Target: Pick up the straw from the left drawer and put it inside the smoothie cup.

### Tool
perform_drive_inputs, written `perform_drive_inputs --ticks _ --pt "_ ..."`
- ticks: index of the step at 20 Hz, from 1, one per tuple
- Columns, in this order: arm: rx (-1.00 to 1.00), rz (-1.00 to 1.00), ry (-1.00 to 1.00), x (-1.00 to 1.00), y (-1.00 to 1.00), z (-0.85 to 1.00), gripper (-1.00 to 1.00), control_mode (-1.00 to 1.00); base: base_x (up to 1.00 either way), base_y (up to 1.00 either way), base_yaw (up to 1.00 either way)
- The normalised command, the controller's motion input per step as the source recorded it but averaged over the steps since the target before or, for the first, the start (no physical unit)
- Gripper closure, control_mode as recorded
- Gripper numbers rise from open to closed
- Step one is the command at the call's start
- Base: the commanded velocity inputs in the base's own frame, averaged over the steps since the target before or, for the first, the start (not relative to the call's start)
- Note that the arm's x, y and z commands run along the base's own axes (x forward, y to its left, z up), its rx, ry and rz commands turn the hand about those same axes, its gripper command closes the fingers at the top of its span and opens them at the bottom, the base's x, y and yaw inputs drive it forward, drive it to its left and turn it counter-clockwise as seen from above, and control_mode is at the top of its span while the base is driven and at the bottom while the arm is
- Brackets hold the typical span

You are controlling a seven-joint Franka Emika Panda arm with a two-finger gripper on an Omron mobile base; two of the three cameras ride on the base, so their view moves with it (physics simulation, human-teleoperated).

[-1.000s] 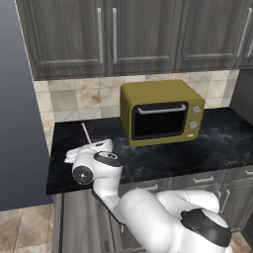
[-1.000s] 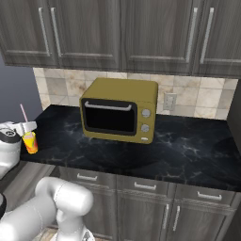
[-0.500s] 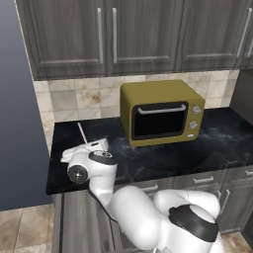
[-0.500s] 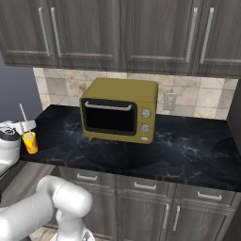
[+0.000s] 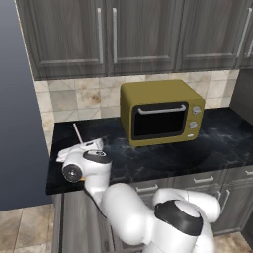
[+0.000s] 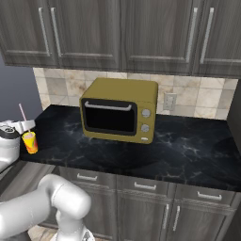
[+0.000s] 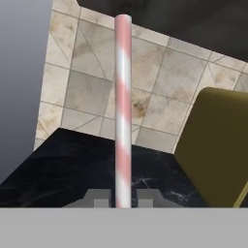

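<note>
Pincer [image 7: 122,198] clenched on the straw [image 7: 123,106], which rises upright near the left end of the black desk [image 6: 188,150], just above the smoothie cup [image 6: 30,142] at the front edge, well apart from the microwave [image 6: 120,110].

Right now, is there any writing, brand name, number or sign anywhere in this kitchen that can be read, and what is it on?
Nothing here can be read.
The microwave: two round knobs, no lettering or numbers visible.
The smoothie cup: red-orange marks on the yellow side, too small and blurred to tell whether they are letters.
The straw: pink and white stripes, no text.
The cabinets and the wall outlet: no labels.
</note>
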Motion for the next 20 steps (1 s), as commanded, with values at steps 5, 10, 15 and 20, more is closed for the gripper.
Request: perform_drive_inputs --ticks 5,10,15,20 --pt "0.00 0.00 0.00 0.11 0.23 -0.22 1.00 -1.00 0.00 0.00 0.00" --pt "0.00 0.00 0.00 0.11 0.18 -0.20 1.00 -1.00 0.00 0.00 0.00" --pt "0.00 0.00 0.00 0.11 0.18 -0.19 1.00 -1.00 0.00 0.00 0.00" --pt "0.00 0.00 0.00 0.10 0.17 -0.20 1.00 -1.00 0.00 0.00 0.00"
